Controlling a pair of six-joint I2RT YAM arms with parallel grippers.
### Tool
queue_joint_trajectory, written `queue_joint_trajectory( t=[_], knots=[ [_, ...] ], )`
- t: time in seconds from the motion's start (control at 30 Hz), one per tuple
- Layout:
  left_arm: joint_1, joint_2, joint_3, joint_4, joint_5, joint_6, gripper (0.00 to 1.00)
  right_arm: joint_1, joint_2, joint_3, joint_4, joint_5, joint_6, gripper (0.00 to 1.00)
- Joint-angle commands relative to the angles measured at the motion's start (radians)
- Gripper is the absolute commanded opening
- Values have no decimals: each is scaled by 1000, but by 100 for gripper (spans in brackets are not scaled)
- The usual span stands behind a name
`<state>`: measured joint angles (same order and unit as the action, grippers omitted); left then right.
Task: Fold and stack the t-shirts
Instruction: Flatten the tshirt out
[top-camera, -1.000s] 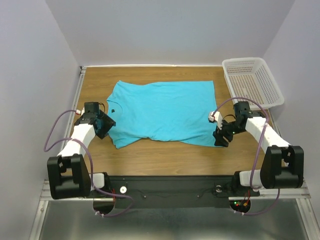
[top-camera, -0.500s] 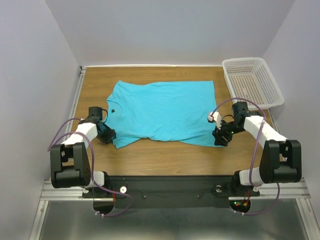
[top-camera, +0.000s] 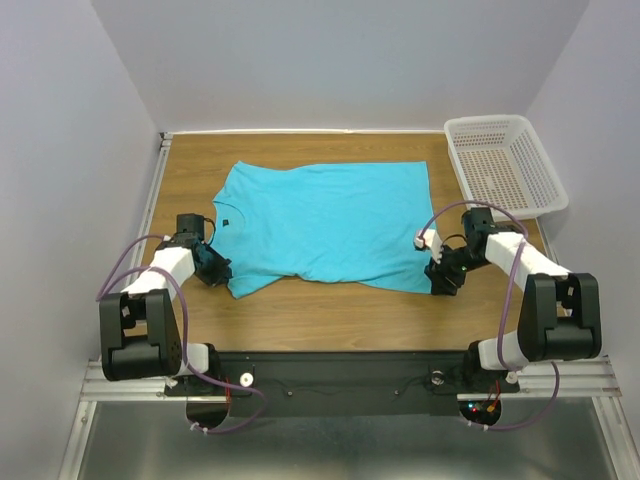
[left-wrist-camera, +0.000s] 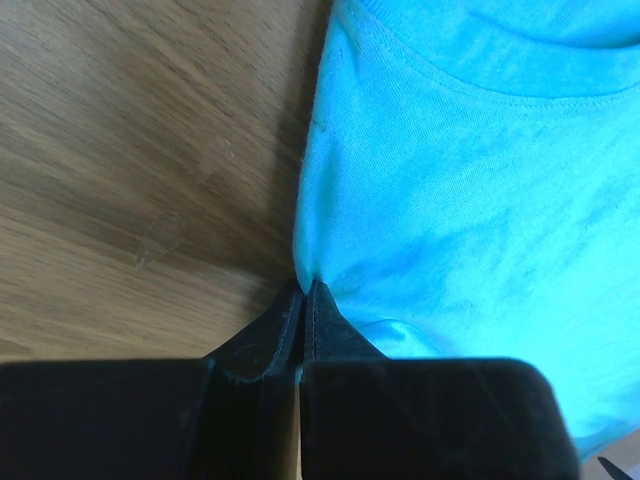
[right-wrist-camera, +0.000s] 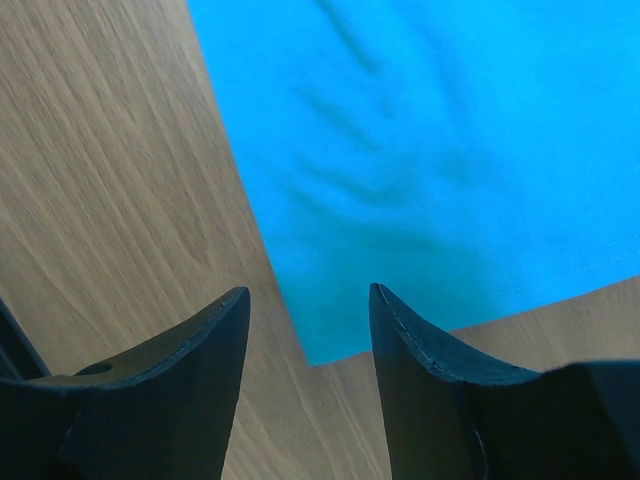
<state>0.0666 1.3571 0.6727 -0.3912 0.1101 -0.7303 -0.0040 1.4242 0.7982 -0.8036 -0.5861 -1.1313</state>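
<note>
The turquoise t-shirt (top-camera: 325, 220) lies spread flat mid-frame on the counter (top-camera: 330, 312). At the shirt's lower-left edge the left hand (left-wrist-camera: 305, 298) is pinched tight on the fabric. The right hand (right-wrist-camera: 308, 305) is partway open, straddling the lower-right hem corner.

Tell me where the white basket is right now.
In the top view the white basket sits at the far right corner of the table, just right of the turquoise t-shirt and beyond the right gripper.

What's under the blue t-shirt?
The t-shirt lies flat on the wooden table, which shows all around it. Whatever is directly beneath the fabric is covered, so it cannot be seen.
</note>
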Motion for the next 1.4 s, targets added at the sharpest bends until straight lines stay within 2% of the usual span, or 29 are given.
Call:
queue_joint_trajectory(
  t=[0.0, 0.2, 0.3, 0.4, 0.43, 0.5, 0.63, 0.77, 0.93, 1.17, 1.37],
  knots=[
    [-5, -56, 16, -54, 23, 32, 0, 22, 10, -20, -15, 57, -67, 57],
    [-5, -75, 18, -64, 34, 46, 0, 27, 24, -37, -9, 100, -93, 57],
    [-5, -76, 10, -61, 45, 49, 0, 32, 41, -43, 18, 109, -81, 53],
    [-5, -76, 4, -61, 51, 52, 0, 39, 45, -51, 41, 120, -70, 42],
    [-4, -78, 2, -63, 53, 52, 0, 42, 44, -57, 49, 129, -71, 35],
    [-5, -82, -2, -69, 57, 55, 0, 42, 38, -63, 49, 137, -74, 27],
    [-5, -110, -1, -109, 60, 62, 0, 42, -37, -88, 41, 189, -81, 1],
    [-4, -159, 24, -167, 40, 63, 0, 44, -140, -74, -25, 252, -101, 0],
    [-2, -223, 60, -259, 3, 77, 0, 42, -235, -44, -192, 325, -180, 1],
    [38, -268, 60, -331, 7, 123, 0, 39, -312, -119, -207, 426, -196, 1],
    [71, -283, 103, -374, -32, 158, 0, 9, -337, -96, -213, 427, -194, 1]
  ],
)
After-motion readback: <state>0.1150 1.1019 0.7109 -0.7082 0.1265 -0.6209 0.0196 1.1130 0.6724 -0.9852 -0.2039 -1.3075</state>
